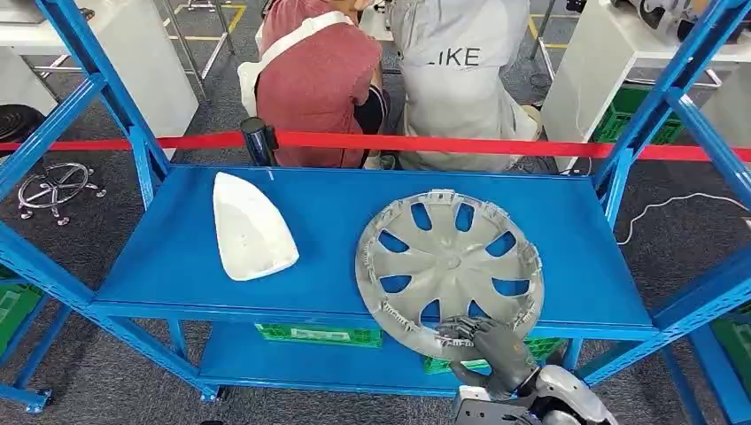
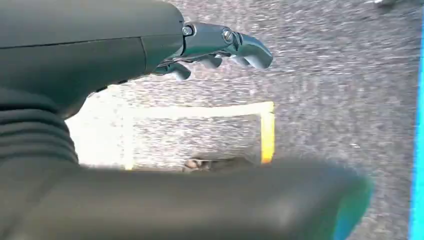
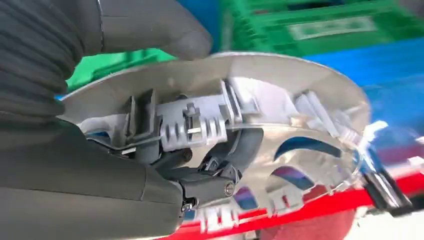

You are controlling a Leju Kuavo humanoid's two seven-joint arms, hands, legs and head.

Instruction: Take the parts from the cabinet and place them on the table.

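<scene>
A silver wheel cover [image 1: 450,264] lies inner side up on the blue cabinet shelf [image 1: 328,221], its near rim past the shelf's front edge. My right hand [image 1: 484,343] grips that near rim; the right wrist view shows the thumb [image 3: 165,35] under the wheel cover [image 3: 280,85] and the fingers [image 3: 220,165] curled over its ribbed inside. A white iron-shaped part [image 1: 251,227] rests on the shelf's left half, apart from the cover. My left hand [image 2: 220,47] hangs over the floor with its fingers loosely curled, holding nothing.
Blue uprights [image 1: 133,133] and diagonal braces frame both ends of the shelf. Green crates [image 1: 319,335] stand on the lower shelf. Behind a red barrier tape [image 1: 443,143], two people [image 1: 398,80] sit with their backs to me. A yellow floor marking [image 2: 267,130] lies under my left hand.
</scene>
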